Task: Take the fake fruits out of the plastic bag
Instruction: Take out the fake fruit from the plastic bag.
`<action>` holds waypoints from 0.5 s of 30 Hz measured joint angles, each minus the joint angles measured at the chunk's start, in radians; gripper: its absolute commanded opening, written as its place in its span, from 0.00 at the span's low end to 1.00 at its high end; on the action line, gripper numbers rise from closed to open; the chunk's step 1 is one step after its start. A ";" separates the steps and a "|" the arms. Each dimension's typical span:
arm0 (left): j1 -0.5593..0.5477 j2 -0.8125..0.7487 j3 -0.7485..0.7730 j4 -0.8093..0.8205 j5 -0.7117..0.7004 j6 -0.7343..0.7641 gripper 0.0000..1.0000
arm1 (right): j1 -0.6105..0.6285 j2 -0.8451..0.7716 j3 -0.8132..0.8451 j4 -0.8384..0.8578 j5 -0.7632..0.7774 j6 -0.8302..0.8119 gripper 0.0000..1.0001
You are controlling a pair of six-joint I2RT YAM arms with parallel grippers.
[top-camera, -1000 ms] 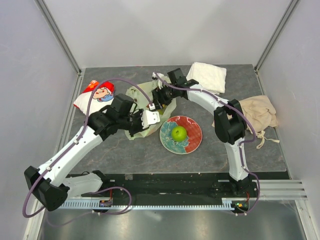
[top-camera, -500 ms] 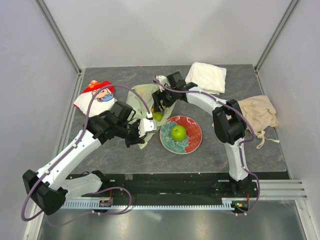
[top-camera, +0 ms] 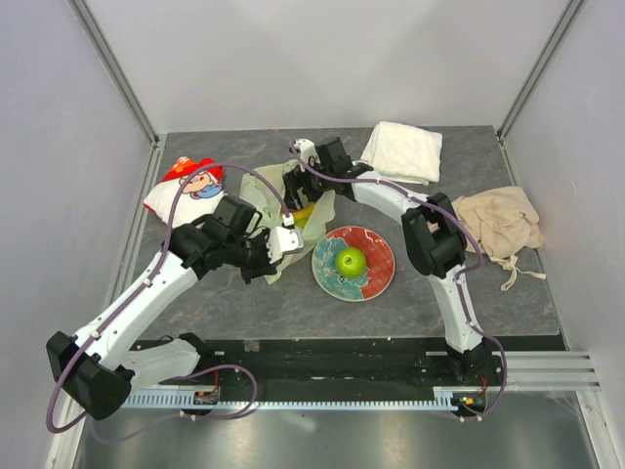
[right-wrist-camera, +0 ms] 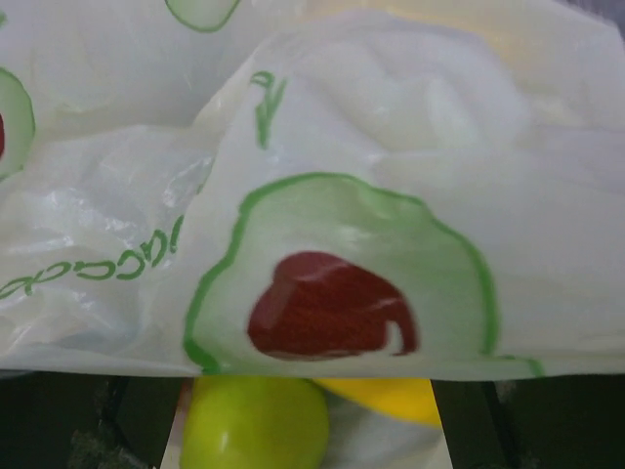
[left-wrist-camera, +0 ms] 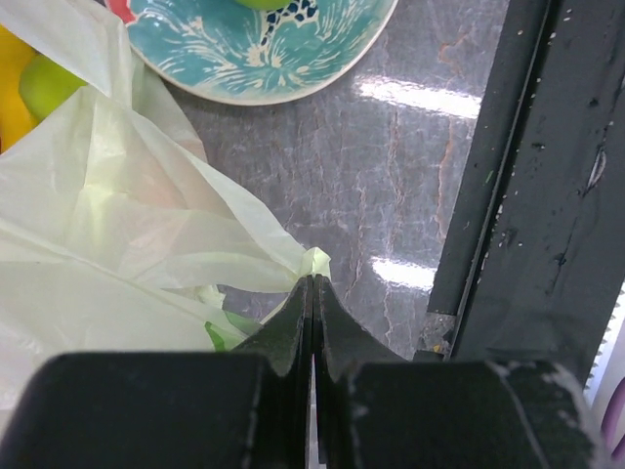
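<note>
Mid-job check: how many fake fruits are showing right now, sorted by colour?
Green: 2, the apple on the plate and the green fruit peeking from the plastic bag
Yellow: 1, the yellow fruit beside that green one
Total: 3 in view; the bag may hide more.

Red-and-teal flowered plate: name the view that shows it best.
Top external view: the whole round red-and-teal flowered plate shows, a green apple on it. Left wrist view catches only its teal edge; right wrist view shows none of it.
</note>
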 measured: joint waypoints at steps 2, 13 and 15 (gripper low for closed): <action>0.003 0.000 0.000 -0.004 -0.016 0.000 0.02 | 0.013 0.050 0.062 0.026 0.002 0.025 0.98; 0.053 0.012 0.031 -0.036 -0.039 -0.006 0.02 | 0.050 0.235 0.201 0.073 0.077 0.085 0.68; 0.063 0.019 0.036 -0.041 -0.039 -0.007 0.02 | 0.045 0.232 0.198 0.085 0.087 0.090 0.56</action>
